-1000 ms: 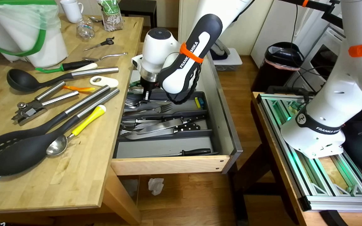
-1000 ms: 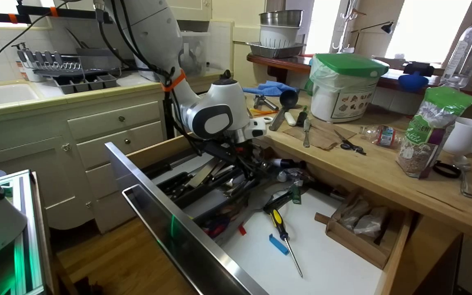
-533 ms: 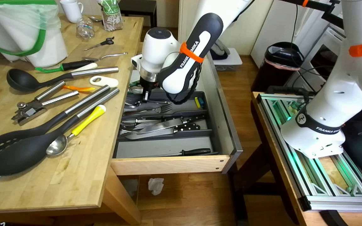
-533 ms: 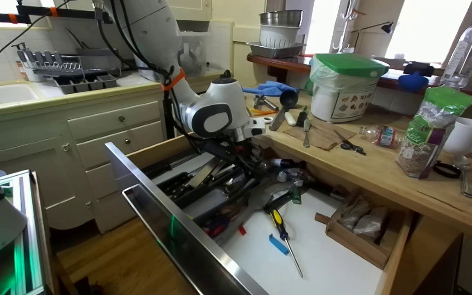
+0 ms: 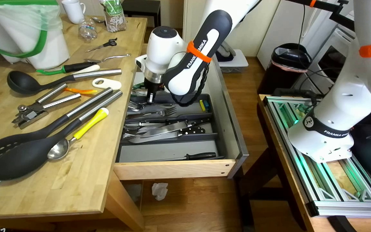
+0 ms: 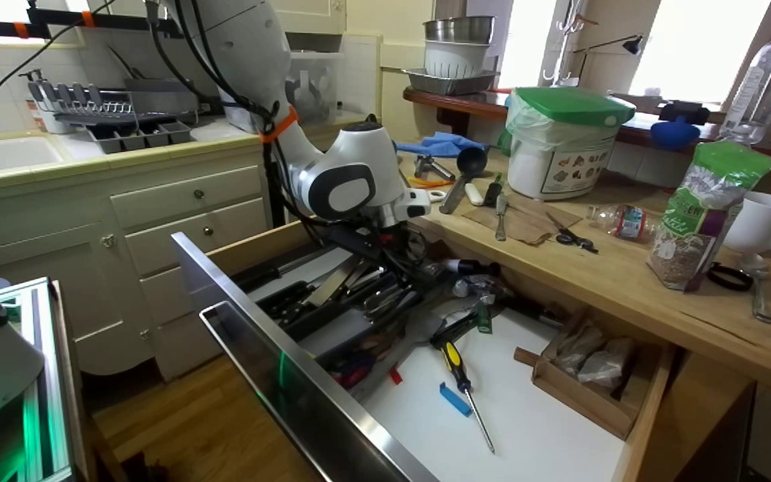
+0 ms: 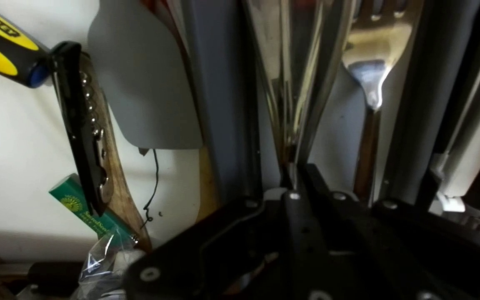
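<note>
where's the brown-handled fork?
Wrist view, upper right: the fork lies just left of a tray divider, its handle end hidden behind the gripper.

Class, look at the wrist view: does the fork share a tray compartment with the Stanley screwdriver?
No; a grey tray wall stands between the fork and the Stanley screwdriver.

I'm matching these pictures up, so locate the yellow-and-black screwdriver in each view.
In an exterior view: the screwdriver lies right of centre, low, on the drawer's white floor.
In an exterior view with the black bin at upper right: not visible.
In the wrist view: only its handle shows, in the upper left corner.
Shared landmark: the cutlery tray, seen in all three.
</note>
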